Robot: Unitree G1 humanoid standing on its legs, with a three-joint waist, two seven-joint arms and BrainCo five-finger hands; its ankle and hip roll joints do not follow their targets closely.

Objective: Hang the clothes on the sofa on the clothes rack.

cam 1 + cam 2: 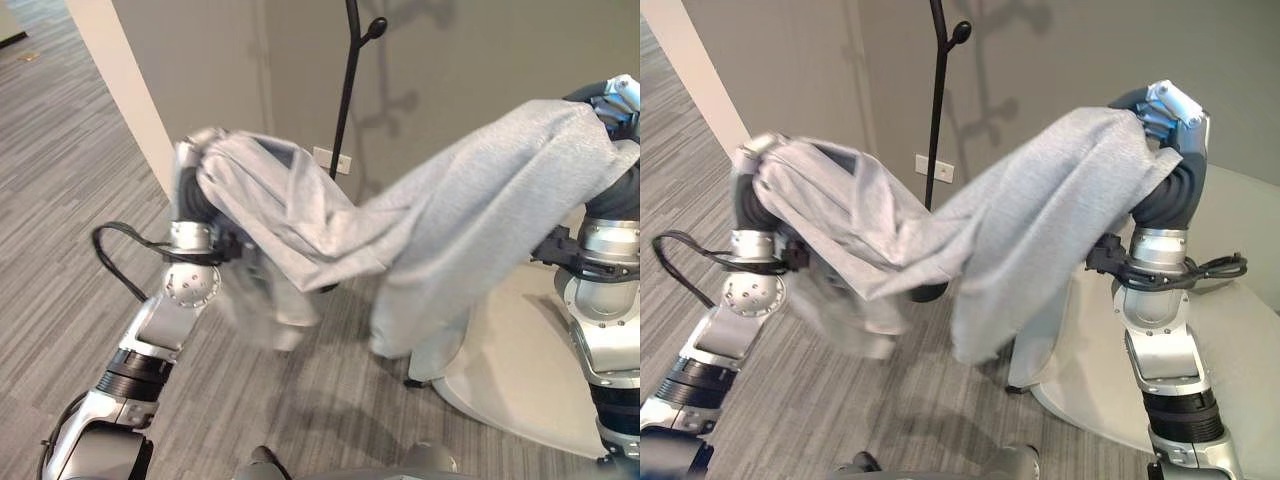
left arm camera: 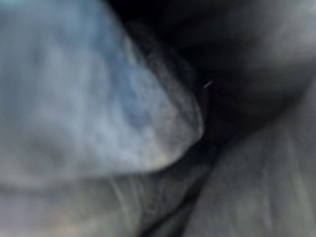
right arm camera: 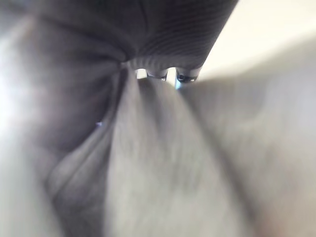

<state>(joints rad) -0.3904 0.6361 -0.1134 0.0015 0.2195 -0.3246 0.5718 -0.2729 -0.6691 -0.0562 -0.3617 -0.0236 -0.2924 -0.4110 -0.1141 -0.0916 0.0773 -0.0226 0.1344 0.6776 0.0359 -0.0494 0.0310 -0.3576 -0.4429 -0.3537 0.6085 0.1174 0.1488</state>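
A light grey garment [image 1: 450,230] hangs spread in the air between my two raised hands. My right hand [image 1: 1167,106] is up at the right, its fingers curled into the cloth's upper edge; the right wrist view shows the fabric bunched at the fingertips [image 3: 163,74]. At the left, the garment's other end drapes over my left hand [image 1: 186,160] and hides its fingers; in the left wrist view grey cloth [image 2: 98,108] lies close over the camera. The black clothes rack pole [image 1: 345,100] stands behind the garment by the wall, a knobbed hook [image 1: 375,28] near its top.
A pale rounded piece of furniture [image 1: 1240,330] stands low at the right, close beside my right arm. A grey wall with a white outlet [image 1: 933,168] runs behind the rack, and a white pillar [image 1: 120,80] stands at the left. Grey striped carpet [image 1: 60,200] covers the floor.
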